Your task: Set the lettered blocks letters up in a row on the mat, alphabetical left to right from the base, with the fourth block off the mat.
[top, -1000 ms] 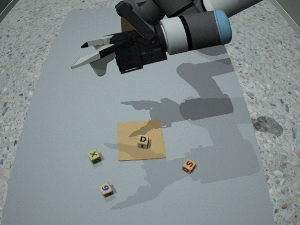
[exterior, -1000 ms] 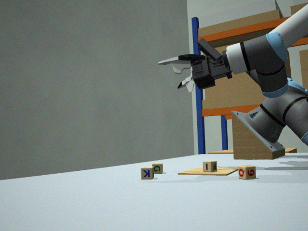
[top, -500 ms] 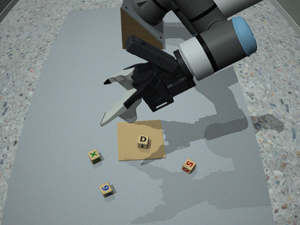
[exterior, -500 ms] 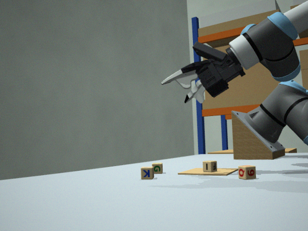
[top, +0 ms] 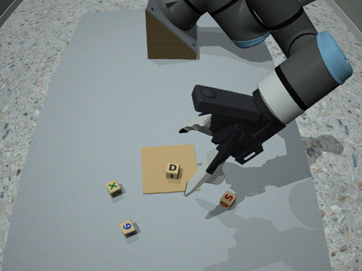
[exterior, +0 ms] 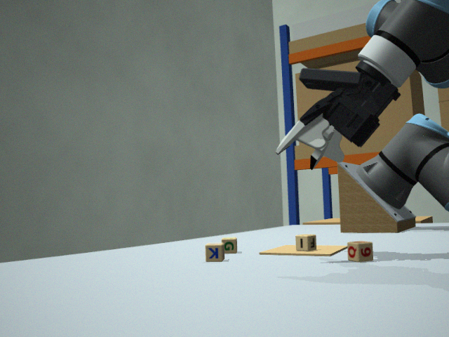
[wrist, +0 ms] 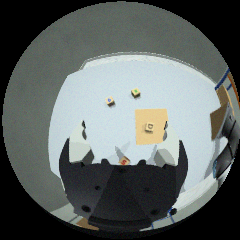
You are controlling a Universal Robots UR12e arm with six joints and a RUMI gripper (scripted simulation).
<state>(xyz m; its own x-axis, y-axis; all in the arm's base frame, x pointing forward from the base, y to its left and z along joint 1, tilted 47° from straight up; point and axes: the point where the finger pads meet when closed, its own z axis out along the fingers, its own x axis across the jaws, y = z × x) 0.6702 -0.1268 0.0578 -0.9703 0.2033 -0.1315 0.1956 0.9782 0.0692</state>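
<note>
While the gripper (top: 182,163) (exterior: 295,160) (wrist: 125,121) hangs in the air with its fingers spread wide and nothing between them, the block with a black D on top (top: 172,170) (exterior: 305,242) (wrist: 149,127) sits on the tan mat (top: 153,172) (exterior: 277,250) (wrist: 143,137). Off the mat, on the grey table top (top: 83,112) (exterior: 144,290) (wrist: 100,120), lie the green X block (top: 114,188) (exterior: 229,245) (wrist: 135,92), the block with a blue character on top (top: 128,228) (exterior: 215,252) (wrist: 110,101) near it, and, well apart from both on the mat's other side, the red S block (top: 227,199) (exterior: 360,251) (wrist: 124,161), tilted in its heading relative to the mat's edges.
</note>
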